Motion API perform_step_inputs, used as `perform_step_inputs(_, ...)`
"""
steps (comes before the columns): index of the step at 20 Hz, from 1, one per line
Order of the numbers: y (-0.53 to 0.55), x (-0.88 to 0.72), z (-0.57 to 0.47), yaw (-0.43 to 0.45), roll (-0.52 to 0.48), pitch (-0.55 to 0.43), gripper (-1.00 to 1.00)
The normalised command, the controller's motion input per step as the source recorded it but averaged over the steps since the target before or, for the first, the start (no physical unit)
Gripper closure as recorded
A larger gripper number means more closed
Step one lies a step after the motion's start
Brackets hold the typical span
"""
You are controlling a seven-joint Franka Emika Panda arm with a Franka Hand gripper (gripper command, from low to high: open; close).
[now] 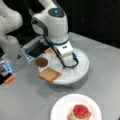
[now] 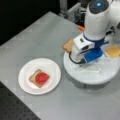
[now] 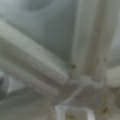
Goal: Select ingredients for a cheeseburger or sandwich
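On the white paper plate [image 1: 62, 106] [image 2: 26, 71] lies the sandwich [image 1: 80, 112] [image 2: 39, 78], a bread square with green lettuce and a red tomato disc on top. Other ingredients sit in the white segmented tray [image 1: 80, 71] [image 2: 87, 75]: a tan bread square [image 1: 49, 74] [image 2: 68, 45], a dark-brown patty [image 1: 41, 61] and an orange cheese square [image 2: 113, 51]. My gripper [image 1: 67, 62] [image 2: 78, 58] is lowered into the middle of the tray, with its fingertips hidden under the wrist. The wrist view shows only the tray's white dividers [image 3: 37, 65] from very close.
The arm's base [image 1: 12, 47] and a dark box with blue-lit edges [image 1: 35, 51] stand at a front view's left, behind the tray. A small orange piece [image 1: 10, 79] lies near that base. The grey table [image 1: 25, 100] [image 2: 37, 37] ends near a black perforated surface [image 2: 15, 107].
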Motion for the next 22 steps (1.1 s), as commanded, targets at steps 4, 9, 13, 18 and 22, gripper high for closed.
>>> perform_step_inputs(4,0.01,-0.10,-0.04,0.060,-0.011,0.057,-1.00)
perform_step_inputs(9,0.05,-0.08,0.02,0.036,-0.016,0.080,-1.00)
perform_step_inputs(13,0.08,-0.03,0.02,-0.002,-0.001,0.096,-1.00)
perform_step_inputs(18,0.11,-0.02,0.04,-0.041,-0.005,0.106,-1.00)
perform_step_inputs(22,0.13,0.00,0.04,-0.058,0.002,0.110,-1.00)
